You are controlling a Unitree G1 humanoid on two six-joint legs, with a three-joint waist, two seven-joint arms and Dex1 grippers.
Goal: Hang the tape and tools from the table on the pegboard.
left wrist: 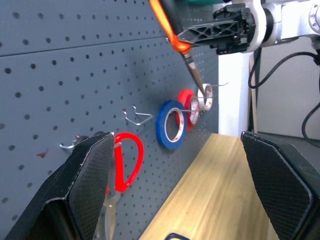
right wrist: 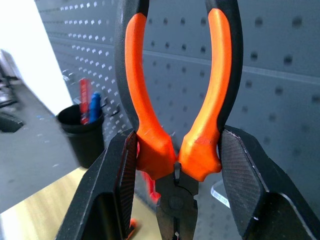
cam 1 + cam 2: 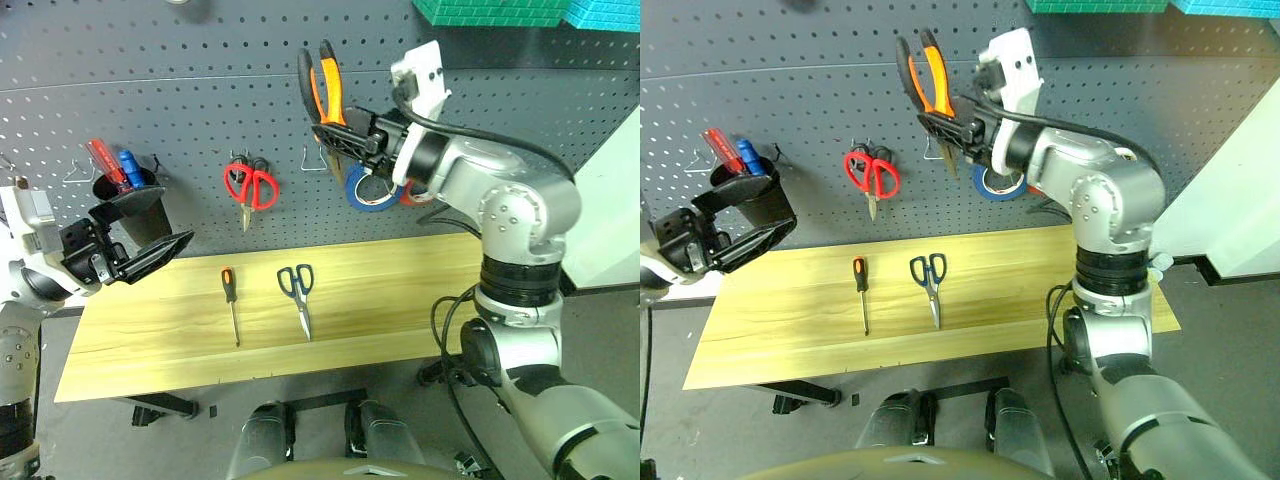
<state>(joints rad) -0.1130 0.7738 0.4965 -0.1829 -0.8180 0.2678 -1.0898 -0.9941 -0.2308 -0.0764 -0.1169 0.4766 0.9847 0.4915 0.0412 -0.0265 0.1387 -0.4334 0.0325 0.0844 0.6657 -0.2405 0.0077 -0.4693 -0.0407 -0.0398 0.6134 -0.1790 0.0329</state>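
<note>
Dark grey pegboard (image 3: 200,90) fills the wall behind the light wood desk (image 3: 400,300). On the desk lie the screwdriver (image 3: 231,300) and, just to its right, the dark-handled scissors (image 3: 298,293), apart from each other. Raised in front of the pegboard, the right gripper (image 3: 345,135) has its jaws clamped on the orange-and-black pliers (image 3: 326,85), handles pointing up, nose down beside a wire hook (image 3: 313,160). Off the desk's left end, the left gripper (image 3: 140,235) has its jaws spread wide and empty. Hanging on the board are red-handled scissors (image 3: 250,187), a blue roll (image 3: 365,192), a red roll (image 1: 187,102) and the whitish tape (image 1: 206,96). A black cup (image 3: 125,195) holds red and blue screwdrivers (image 3: 115,165)
</note>
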